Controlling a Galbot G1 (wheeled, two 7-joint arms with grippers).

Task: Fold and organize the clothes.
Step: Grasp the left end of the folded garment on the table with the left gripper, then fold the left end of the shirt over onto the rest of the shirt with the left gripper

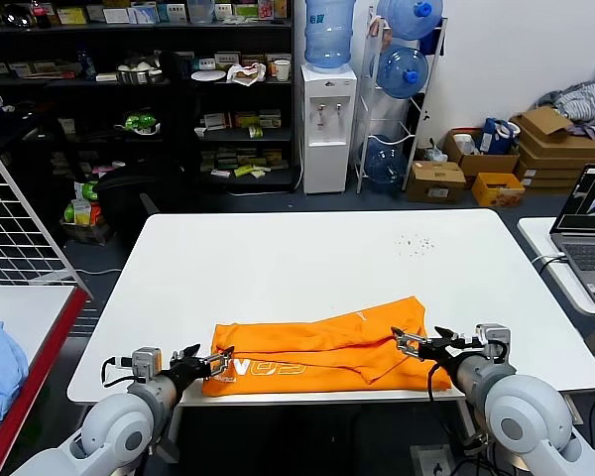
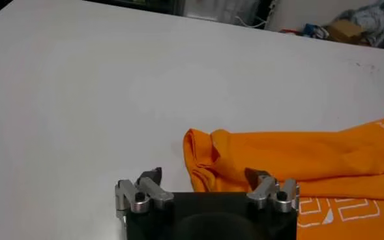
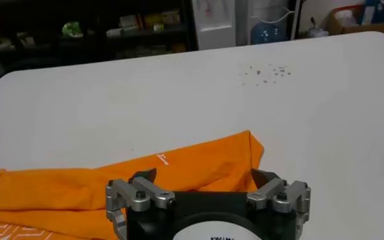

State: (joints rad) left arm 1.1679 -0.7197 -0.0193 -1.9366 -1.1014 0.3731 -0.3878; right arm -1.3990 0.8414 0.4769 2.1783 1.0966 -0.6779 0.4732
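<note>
Nearest the robot, the left gripper [image 1: 218, 359] and the right gripper [image 1: 413, 344] sit low at the two ends of the orange T-shirt [image 1: 317, 355], each with its jaws spread wide and nothing between them, one at each end, probably so that they can work the shirt's full width together. The shirt lies as a long, loosely doubled band along the near edge of the white table [image 1: 307, 258], lettering [image 1: 263, 370] peeking out at its left end, placed within easy reach. Beyond it the tabletop carries only a scatter of dark specks [image 1: 415, 243].
</note>
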